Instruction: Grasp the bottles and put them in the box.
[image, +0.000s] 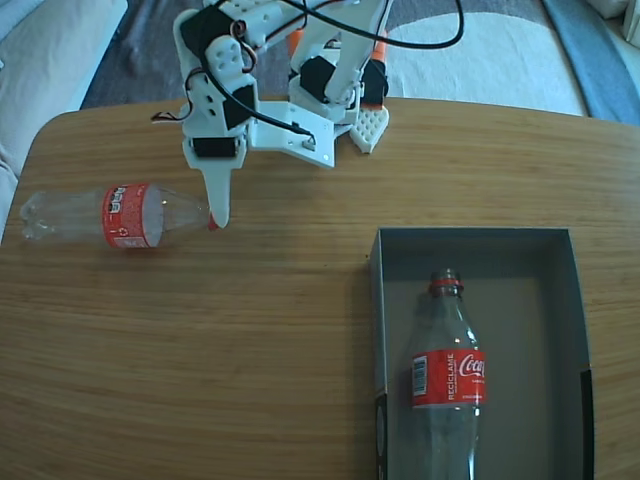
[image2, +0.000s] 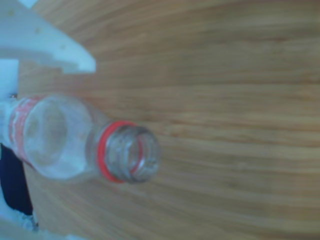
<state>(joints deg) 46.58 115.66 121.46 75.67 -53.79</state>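
Clear plastic bottle with red wrap label (image: 125, 215) lies on its side at the left of the wooden table (image: 250, 350) in the fixed view, neck toward the white gripper (image: 217, 222); wrist view shows its capless mouth and red neck ring (image2: 120, 152). A finger tip sits at the neck; the jaws are open and do not grip it. Second identical bottle (image: 447, 370) lies inside the dark grey-blue cardboard box (image: 545, 300), lower right, neck twd the far wall.

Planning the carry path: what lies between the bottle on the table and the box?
Only bare wooden table in the fixed view, between the lying clear plastic bottle and the grey-blue cardboard box.
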